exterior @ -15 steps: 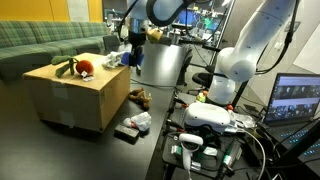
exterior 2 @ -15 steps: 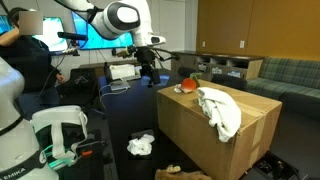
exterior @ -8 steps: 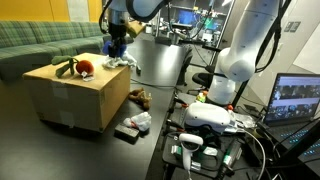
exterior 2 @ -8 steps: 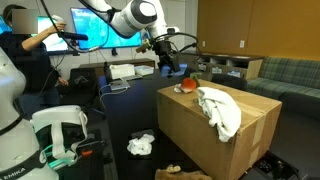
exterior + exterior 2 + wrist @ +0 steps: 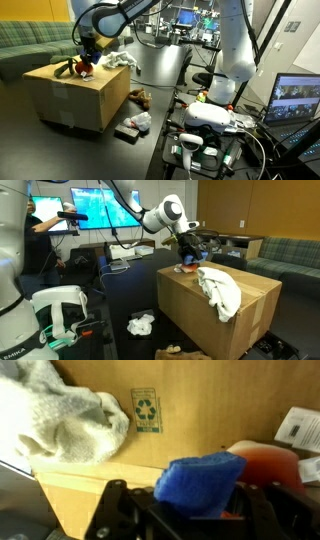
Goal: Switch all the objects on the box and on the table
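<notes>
A cardboard box holds a white cloth and a round red object, with a dark green and brown item beside it. My gripper hangs just over the red object and is shut on a blue soft object. In the wrist view the blue object fills my gripper, with the red object behind it and the cloth to the left on the box top.
On the dark table beside the box lie a crumpled white item, a brown item and a small flat packet. A sofa stands behind; monitors, a person and lab gear surround.
My arm has swung from beside the box's edge to over the box top, carrying the blue object, and now sits above the red object.
</notes>
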### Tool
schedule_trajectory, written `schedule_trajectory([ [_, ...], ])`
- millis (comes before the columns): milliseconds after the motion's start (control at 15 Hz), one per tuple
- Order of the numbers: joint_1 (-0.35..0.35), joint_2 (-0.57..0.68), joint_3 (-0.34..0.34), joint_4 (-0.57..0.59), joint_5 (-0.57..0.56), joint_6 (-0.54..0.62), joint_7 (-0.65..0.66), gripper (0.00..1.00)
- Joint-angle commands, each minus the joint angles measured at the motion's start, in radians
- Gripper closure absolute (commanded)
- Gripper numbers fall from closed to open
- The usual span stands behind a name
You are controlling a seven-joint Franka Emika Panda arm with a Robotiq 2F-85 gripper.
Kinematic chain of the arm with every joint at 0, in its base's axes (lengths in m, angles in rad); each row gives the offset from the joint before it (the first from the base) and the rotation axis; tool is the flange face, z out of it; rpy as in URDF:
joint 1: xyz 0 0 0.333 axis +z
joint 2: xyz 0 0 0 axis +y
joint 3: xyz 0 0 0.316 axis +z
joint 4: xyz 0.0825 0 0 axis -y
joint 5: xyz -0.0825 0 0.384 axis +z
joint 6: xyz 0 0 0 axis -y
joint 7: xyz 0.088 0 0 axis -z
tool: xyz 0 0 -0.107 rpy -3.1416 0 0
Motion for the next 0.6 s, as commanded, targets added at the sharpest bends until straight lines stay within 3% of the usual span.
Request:
schedule_trajectory([
  [0, 0.059, 0.180, -0.080, 0.234, -0.007, -0.035, 0.014, 0.90],
  [267, 0.071, 0.259, -0.131, 0.356, 0.035, -0.051, -0.013, 0.90],
  [533, 0.070, 0.276, -0.177, 0.406, 0.028, -0.079, 0.001, 0.90],
])
